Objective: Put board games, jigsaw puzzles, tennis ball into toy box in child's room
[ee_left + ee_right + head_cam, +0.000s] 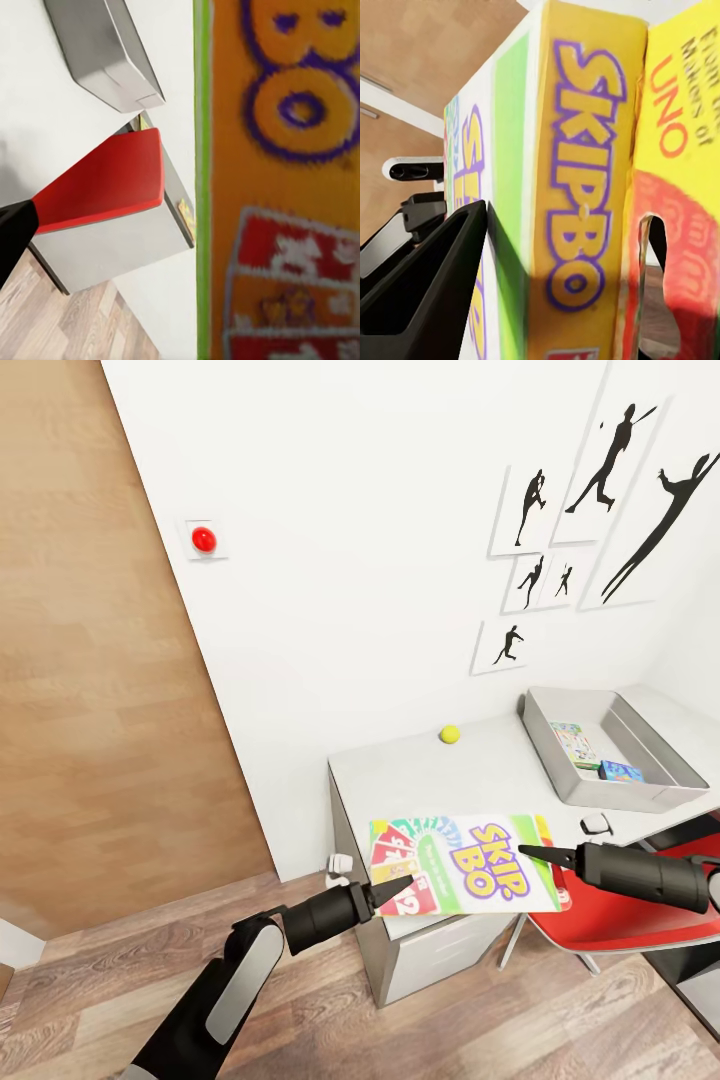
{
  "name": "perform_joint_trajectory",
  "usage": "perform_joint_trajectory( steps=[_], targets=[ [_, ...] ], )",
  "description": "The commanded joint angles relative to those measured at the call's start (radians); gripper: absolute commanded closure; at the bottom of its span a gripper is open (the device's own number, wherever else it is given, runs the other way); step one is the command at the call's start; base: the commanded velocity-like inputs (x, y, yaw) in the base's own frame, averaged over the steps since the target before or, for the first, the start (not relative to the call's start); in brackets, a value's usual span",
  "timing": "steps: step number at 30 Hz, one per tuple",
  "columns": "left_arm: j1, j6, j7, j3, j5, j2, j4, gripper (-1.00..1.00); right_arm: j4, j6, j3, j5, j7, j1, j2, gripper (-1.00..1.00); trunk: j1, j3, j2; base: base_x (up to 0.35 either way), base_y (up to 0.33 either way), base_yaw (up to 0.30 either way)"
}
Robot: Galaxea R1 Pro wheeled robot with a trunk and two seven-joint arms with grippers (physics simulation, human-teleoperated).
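Between your two arms, just over the near end of the surface point(400, 770), the big yellow-green Skip-Bo board game point(465, 863) hangs flat with its cover up. Your right pincer point(532, 852) is clamped on its right end; the right wrist view shows the box edge wedged between the dark fingers point(435, 285). Your left pincer point(398, 887) sits at the box's left end, tip touching or nearly touching the cover, but honestly I can't tell if it's actually gripping or just propping the thing.

Further out, the toy box point(545, 745) sits at the far right of the surface with two smaller blue-white jigsaw puzzles point(592, 755) already inside. The tennis ball point(450, 734) is loose on the surface, just beside the wall and well apart from the toy box. A red chair point(610, 920) is tucked under the surface below your right arm.

So you look mid-carry on a board game, I'd say. Next move calls for swinging it right and up over the low near wall of the toy box, keeping it level, then lowering it onto the smaller boxes before letting go. It's a wide box, so watch that it doesn't catch the rim. The ball would come after.
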Motion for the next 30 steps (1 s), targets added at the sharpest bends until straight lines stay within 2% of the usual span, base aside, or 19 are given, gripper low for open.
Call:
perform_joint_trajectory(
  steps=[1, 7, 11, 15, 16, 19, 20, 24, 25, 30],
  targets=[
    [-0.001, 0.007, 0.001, 0.000, 0.006, 0.000, 0.001, -1.00, -0.003, 0.007, -0.001, -0.004, 0.006, 0.000, 0.000, 1.00, 0.001, -0.002, -0.002, 0.000, 0.000, 0.000],
    [-0.001, 0.007, 0.001, 0.003, 0.006, 0.005, 0.005, -1.00, -0.009, 0.007, -0.005, -0.004, 0.008, 0.001, -0.002, 1.00, 0.001, -0.002, -0.002, 0.000, 0.000, 0.000],
    [0.000, 0.006, 0.000, 0.006, 0.007, 0.011, 0.006, -1.00, -0.008, 0.007, -0.025, -0.004, 0.009, 0.002, -0.006, 1.00, 0.001, -0.002, -0.002, 0.000, 0.000, 0.000],
    [0.005, 0.001, -0.007, 0.021, 0.013, 0.018, 0.002, -1.00, -0.003, 0.007, -0.092, -0.004, 0.009, 0.005, -0.008, 1.00, 0.001, -0.002, -0.002, 0.000, 0.000, 0.000],
    [0.005, 0.001, -0.007, 0.021, 0.013, 0.018, 0.002, -1.00, -0.003, 0.007, -0.092, -0.004, 0.009, 0.005, -0.008, 1.00, 0.001, -0.002, -0.002, 0.000, 0.000, 0.000],
    [0.010, -0.001, -0.016, 0.047, 0.016, 0.021, -0.001, -1.00, 0.003, 0.007, -0.140, -0.003, 0.008, 0.006, -0.010, 1.00, 0.001, -0.002, -0.002, 0.000, 0.000, 0.000],
    [0.010, -0.001, -0.016, 0.047, 0.016, 0.021, -0.001, -1.00, 0.003, 0.007, -0.140, -0.003, 0.008, 0.006, -0.010, 1.00, 0.001, -0.002, -0.002, 0.000, 0.000, 0.000],
    [0.022, -0.003, -0.036, 0.083, 0.018, 0.029, -0.003, -1.00, 0.024, 0.007, -0.198, -0.004, 0.008, 0.008, -0.014, 1.00, 0.001, -0.002, -0.002, 0.000, 0.000, 0.000],
    [0.022, -0.003, -0.036, 0.083, 0.018, 0.029, -0.003, -1.00, 0.024, 0.007, -0.198, -0.004, 0.008, 0.008, -0.014, 1.00, 0.001, -0.002, -0.002, 0.000, 0.000, 0.000],
    [0.034, -0.005, -0.053, 0.123, 0.019, 0.041, -0.004, -1.00, 0.046, 0.007, -0.292, -0.003, 0.008, 0.011, -0.017, 1.00, 0.001, -0.002, -0.002, 0.000, 0.000, 0.000]
  ],
)
